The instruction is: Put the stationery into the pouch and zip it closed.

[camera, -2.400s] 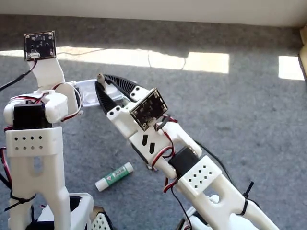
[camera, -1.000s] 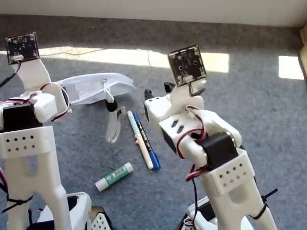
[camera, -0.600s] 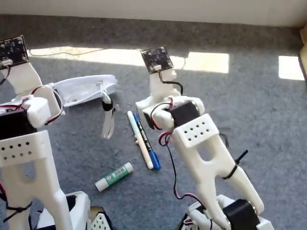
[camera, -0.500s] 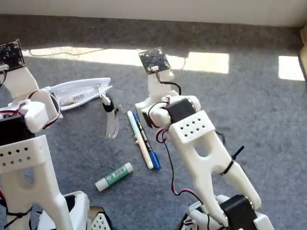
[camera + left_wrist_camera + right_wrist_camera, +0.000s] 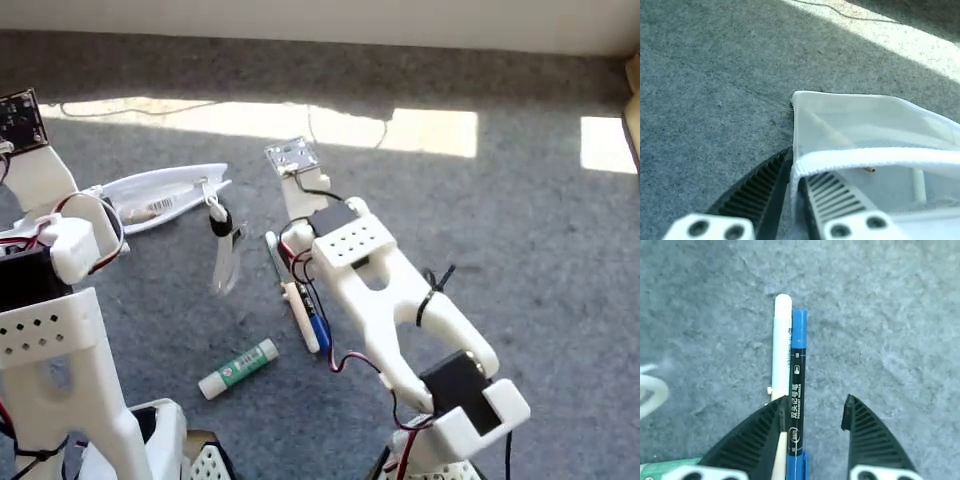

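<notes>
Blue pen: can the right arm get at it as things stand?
Probably yes. The right tool hangs open just over the blue pen, nothing between. The white pen lies touching it, so one finger may land on that.

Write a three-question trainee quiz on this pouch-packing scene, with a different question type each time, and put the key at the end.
1. True or false: the left gripper is shut on the edge of the pouch.
2. Multiple choice: what lies side by side on the floor under the open right gripper?
A) a blue pen and a white pen
B) two erasers
C) a ruler and scissors
3. Short answer: which loose item with a green label lies apart from the pens in the high view?

Key: 1 true; 2 A; 3 the glue stick.
</notes>
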